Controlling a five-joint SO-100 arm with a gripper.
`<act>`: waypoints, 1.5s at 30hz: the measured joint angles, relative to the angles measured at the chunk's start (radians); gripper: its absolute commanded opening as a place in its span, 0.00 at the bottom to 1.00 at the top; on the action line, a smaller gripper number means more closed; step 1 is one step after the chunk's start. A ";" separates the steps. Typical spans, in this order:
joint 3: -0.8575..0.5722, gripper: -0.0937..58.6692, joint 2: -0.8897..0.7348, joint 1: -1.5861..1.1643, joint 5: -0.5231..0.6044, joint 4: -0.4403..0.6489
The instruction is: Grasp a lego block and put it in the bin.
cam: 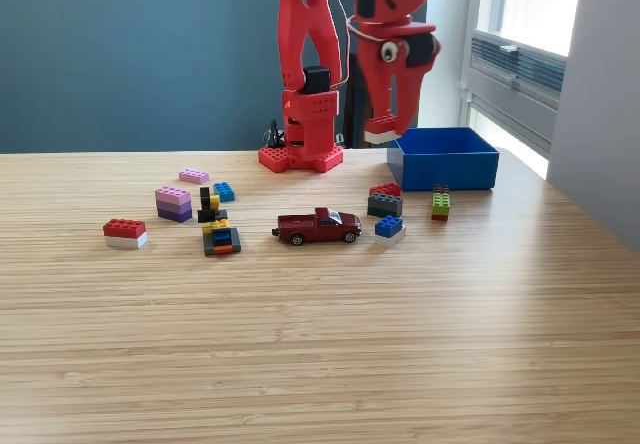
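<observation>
My red gripper [383, 132] hangs fingers-down in the exterior view, just left of the bin [445, 175] and level with its rim. It is shut on a small lego block [380, 136] that looks red on top with a white underside. The bin is a shallow bright-blue open box at the table's back right; its inside floor is hidden from this angle. Loose lego blocks lie on the table: a pink one [194, 176], a purple stack [174, 204], a red-and-white one [125, 233] and a blue one [389, 226].
A dark red toy pickup [318, 227] stands mid-table. A red-and-grey stack [385, 200] and a green brick [440, 202] lie just in front of the bin. Small mixed stacks [221, 237] sit left of the car. The arm's base [300, 154] is behind, with a window wall on the right.
</observation>
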 measured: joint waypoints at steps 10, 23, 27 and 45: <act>-0.020 0.00 0.000 -0.456 0.078 0.000; 0.041 0.00 0.000 -0.695 0.084 -0.043; 0.041 0.00 -0.006 -0.692 0.084 -0.072; -0.120 0.69 -0.408 -0.683 0.069 -0.074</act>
